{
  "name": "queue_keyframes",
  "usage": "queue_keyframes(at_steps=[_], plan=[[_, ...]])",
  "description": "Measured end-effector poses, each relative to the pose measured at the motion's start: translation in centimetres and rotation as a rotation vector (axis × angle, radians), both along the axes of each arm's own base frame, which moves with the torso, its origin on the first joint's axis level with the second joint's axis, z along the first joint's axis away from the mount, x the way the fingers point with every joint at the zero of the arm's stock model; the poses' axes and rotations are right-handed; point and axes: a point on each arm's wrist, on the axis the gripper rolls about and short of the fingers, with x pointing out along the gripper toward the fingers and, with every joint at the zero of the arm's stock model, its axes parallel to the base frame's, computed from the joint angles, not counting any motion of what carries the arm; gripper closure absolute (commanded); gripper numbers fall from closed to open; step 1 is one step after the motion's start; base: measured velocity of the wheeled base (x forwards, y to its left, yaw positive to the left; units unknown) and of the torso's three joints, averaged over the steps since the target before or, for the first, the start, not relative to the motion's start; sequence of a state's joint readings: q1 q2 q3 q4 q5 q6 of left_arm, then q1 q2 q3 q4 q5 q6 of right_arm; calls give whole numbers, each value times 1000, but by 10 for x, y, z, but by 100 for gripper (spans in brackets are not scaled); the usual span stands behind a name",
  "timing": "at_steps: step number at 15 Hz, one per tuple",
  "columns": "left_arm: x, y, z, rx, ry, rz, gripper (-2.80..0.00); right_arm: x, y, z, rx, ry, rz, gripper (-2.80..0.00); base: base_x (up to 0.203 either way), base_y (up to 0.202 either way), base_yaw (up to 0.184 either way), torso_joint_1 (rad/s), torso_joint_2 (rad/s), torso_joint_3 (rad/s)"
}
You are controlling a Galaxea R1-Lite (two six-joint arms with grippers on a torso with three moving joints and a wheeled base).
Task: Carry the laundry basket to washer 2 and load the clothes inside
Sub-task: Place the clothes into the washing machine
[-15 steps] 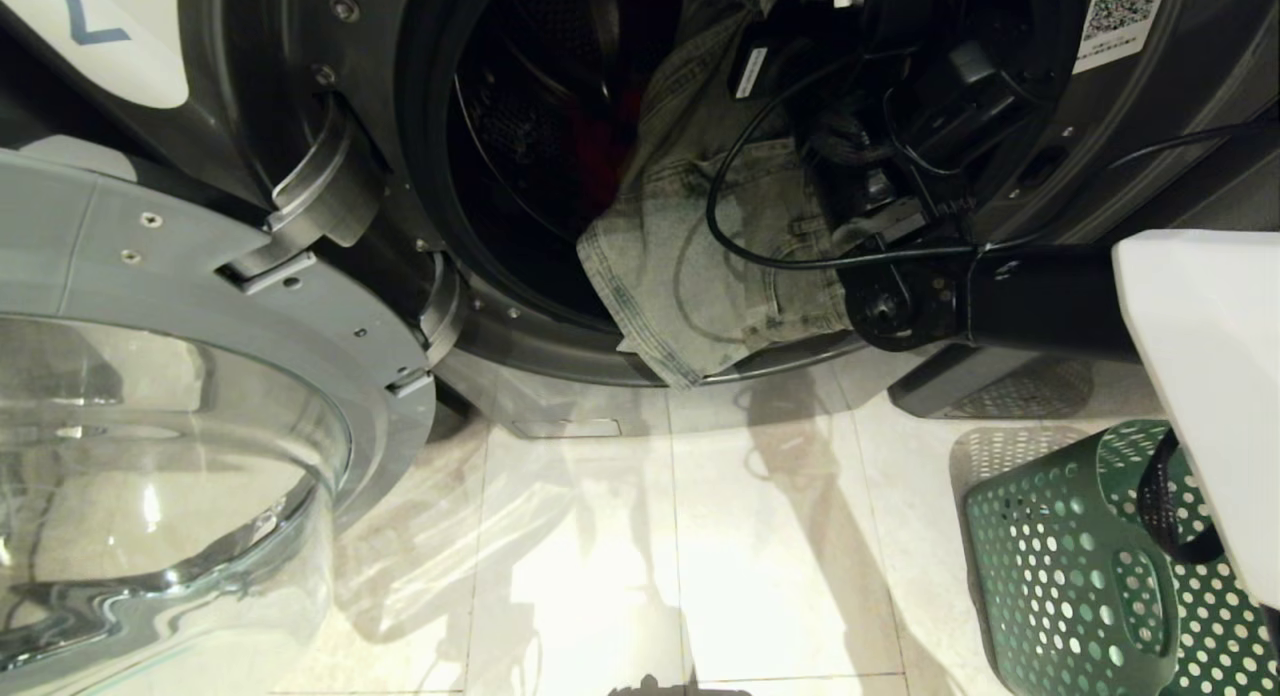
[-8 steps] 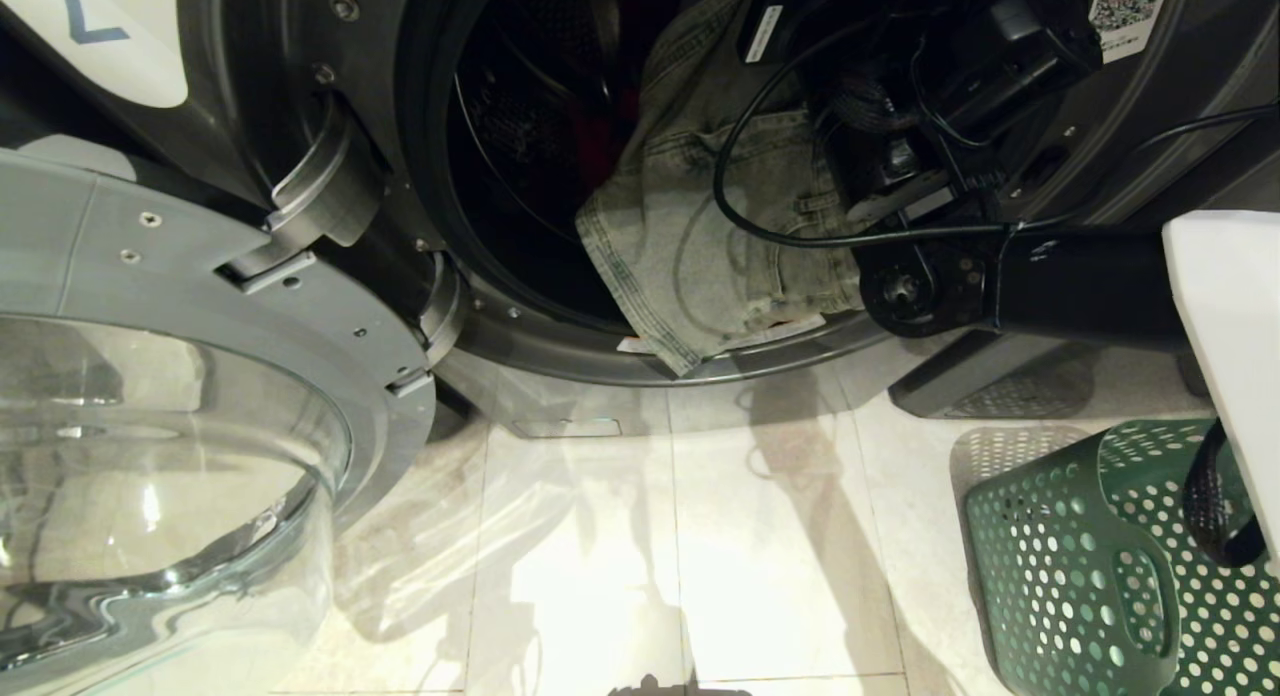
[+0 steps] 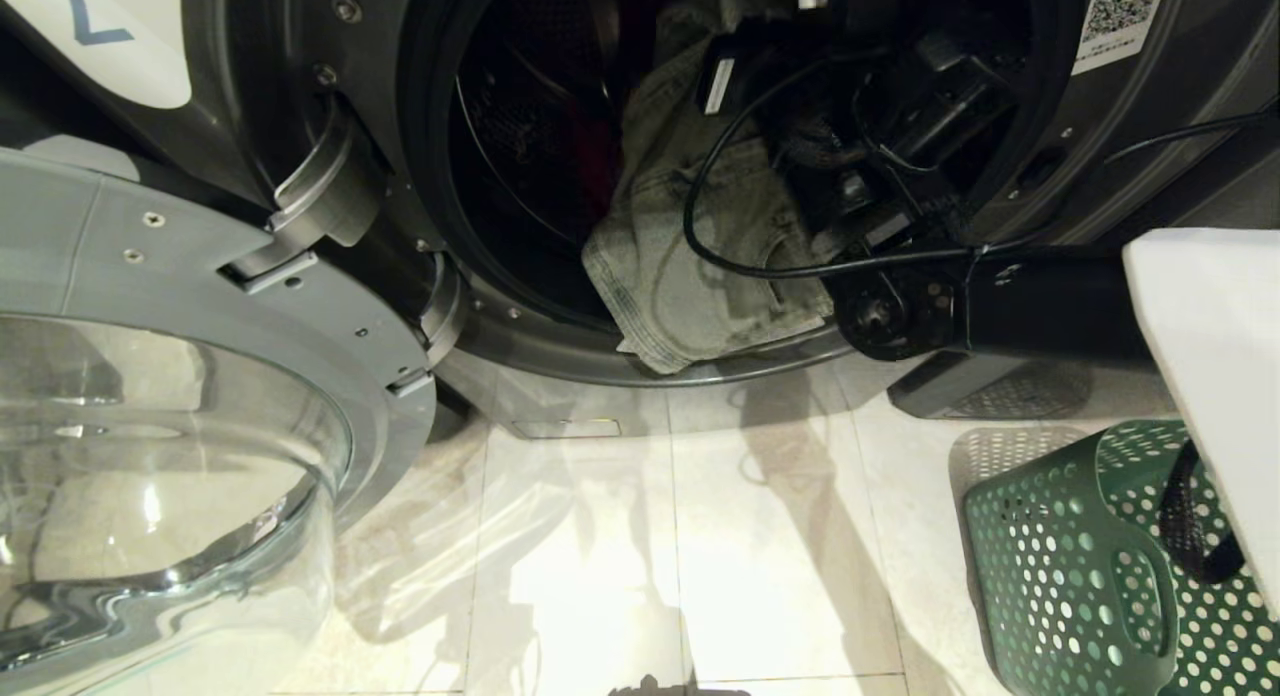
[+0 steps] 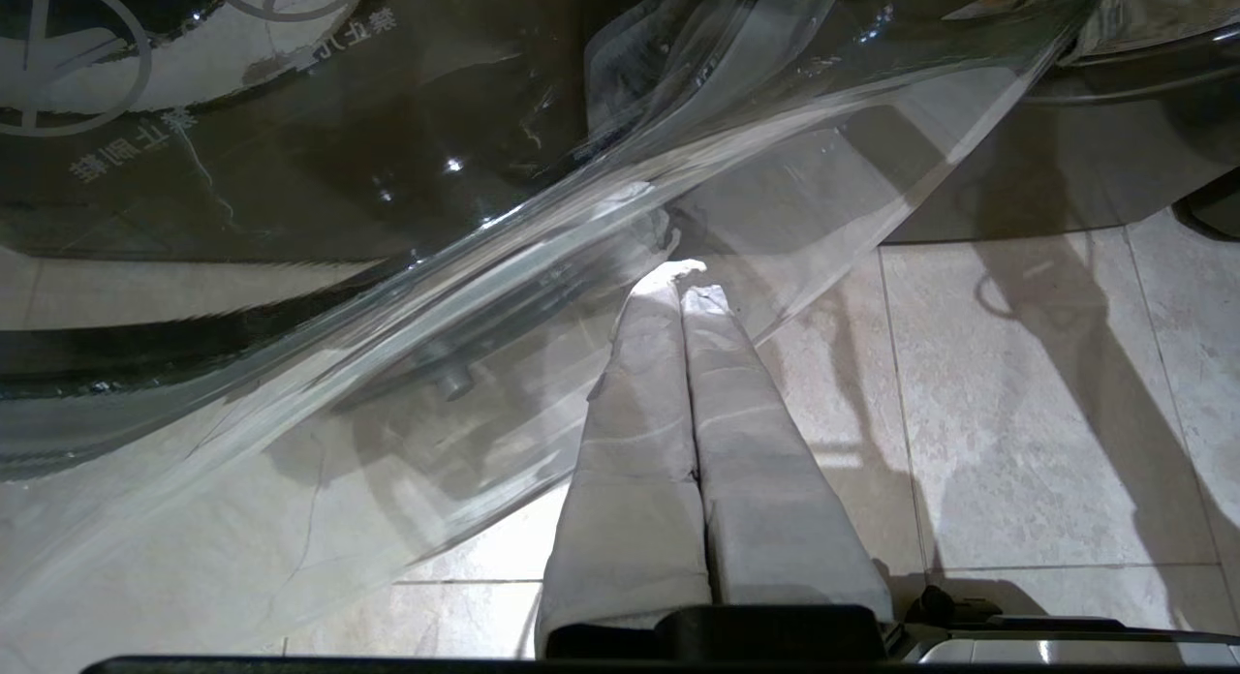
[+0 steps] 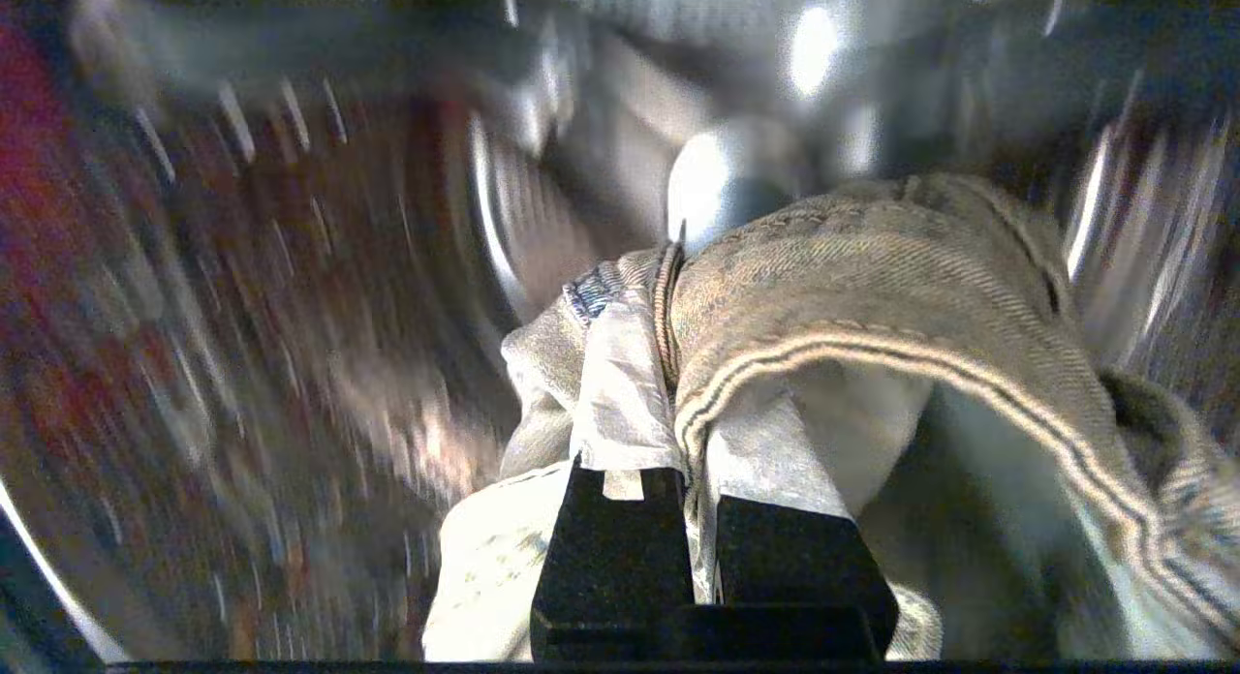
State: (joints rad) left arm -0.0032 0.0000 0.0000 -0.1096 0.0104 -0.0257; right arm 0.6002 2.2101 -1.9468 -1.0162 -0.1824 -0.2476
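Observation:
Pale denim jeans [image 3: 690, 266] hang half in the open drum [image 3: 520, 126] of the washer marked 2, their hem draped over the lower door rim. My right arm [image 3: 1040, 296] reaches into the drum. In the right wrist view my right gripper [image 5: 683, 403] is shut on the jeans' waistband [image 5: 872, 267], with cloth pinched between the fingers. Something red [image 3: 598, 146] lies deeper in the drum. The green perforated laundry basket [image 3: 1080, 566] stands on the floor at the lower right. My left gripper [image 4: 688, 282] is shut and empty, parked low beside the glass door.
The washer's round glass door [image 3: 200, 406] stands swung open on the left and takes up that side. A black cable [image 3: 700, 226] loops over the jeans. Pale floor tiles [image 3: 620, 556] lie between door and basket. A dark base panel [image 3: 990, 386] sits behind the basket.
My right arm has swung right and then back left while pushing into the drum. The jeans are bunched higher, and less of the hem hangs over the rim.

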Motion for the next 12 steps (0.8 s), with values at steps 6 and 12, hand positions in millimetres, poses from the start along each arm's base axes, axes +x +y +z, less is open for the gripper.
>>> queue_keyframes(at_steps=[6, 12], plan=[[0, 0, 0, 0, 0, 0, 0, 56, -10, -64, -162, 355, -95, 0, 0, 0, 0, 0, 0, 0], [0, 0, 0, 0, 0, 0, 0, 63, -21, -68, -172, 415, -107, -280, 0, 0, 0, 0, 0, 0]])
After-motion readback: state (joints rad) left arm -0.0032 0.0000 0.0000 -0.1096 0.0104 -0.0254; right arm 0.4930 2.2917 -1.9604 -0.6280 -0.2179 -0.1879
